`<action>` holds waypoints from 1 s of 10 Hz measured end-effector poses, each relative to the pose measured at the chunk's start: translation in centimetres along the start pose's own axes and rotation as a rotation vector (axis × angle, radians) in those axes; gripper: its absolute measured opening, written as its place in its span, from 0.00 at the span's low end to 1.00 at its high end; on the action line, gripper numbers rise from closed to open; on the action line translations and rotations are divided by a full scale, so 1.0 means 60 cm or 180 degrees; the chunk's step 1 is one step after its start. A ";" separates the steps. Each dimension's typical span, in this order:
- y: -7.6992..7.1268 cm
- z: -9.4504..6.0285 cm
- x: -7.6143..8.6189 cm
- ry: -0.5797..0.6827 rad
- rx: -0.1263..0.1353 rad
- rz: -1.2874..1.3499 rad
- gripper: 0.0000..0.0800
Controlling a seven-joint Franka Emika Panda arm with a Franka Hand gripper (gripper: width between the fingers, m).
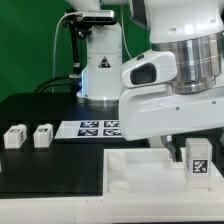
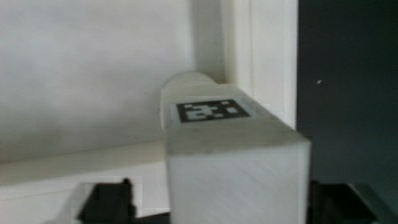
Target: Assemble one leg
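My gripper is closing on one leg, a stubby white block whose square tag faces the camera. The leg is over the exterior view's right end of the large white tray-like part. In the wrist view the leg stands between my two dark fingers, tag on its upper face. Its far rounded end is close against the tray's raised rim. I cannot tell whether it touches the tray. Two more legs lie on the black table at the exterior view's left.
The marker board lies on the table behind the tray. The robot's base stands at the back. The arm's white body fills the exterior view's right. Black table shows beyond the tray's rim.
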State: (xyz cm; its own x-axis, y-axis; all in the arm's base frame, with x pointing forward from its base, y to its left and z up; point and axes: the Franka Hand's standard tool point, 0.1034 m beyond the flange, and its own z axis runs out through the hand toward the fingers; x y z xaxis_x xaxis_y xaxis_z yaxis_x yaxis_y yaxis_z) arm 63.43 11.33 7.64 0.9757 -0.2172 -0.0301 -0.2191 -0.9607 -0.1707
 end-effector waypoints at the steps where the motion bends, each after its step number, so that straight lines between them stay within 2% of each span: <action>1: 0.005 0.000 0.001 -0.0001 -0.0008 0.0289 0.48; 2: 0.008 0.001 0.000 -0.0009 0.0006 0.0719 0.38; 4: 0.014 0.002 0.001 -0.0038 0.0070 0.1702 0.38; 7: 0.019 0.004 -0.004 -0.0153 0.0278 0.3218 0.38; 9: 0.010 0.005 -0.008 -0.0242 0.0348 0.4058 0.38; 10: 0.006 0.005 -0.009 -0.0264 0.0345 0.4310 0.38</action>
State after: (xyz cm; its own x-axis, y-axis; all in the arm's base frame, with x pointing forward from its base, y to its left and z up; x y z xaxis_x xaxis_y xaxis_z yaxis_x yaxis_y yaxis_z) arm 62.83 11.16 7.29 -0.0033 -0.9563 -0.2923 -0.9992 0.0144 -0.0360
